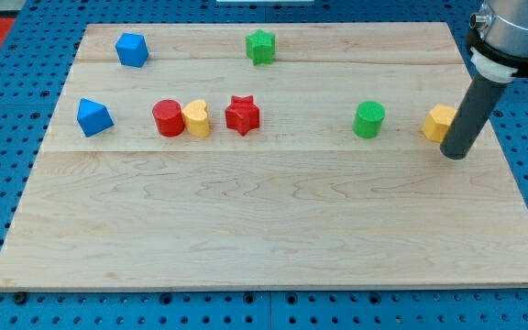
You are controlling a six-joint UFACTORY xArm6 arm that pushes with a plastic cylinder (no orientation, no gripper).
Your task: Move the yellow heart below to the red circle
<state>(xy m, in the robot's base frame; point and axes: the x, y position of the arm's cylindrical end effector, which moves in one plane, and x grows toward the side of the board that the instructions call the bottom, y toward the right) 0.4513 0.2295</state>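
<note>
The yellow heart (197,118) sits on the wooden board at the view's upper left, touching the right side of the red circle (168,118). A red star (243,115) stands just right of the heart. My tip (456,153) is far off at the view's right edge of the board, right next to a yellow block (439,121), and well away from the heart and the red circle.
A blue block (93,117) lies left of the red circle and another blue block (131,49) near the top left. A green star (260,46) is at the top middle. A green cylinder (368,120) is left of the yellow block.
</note>
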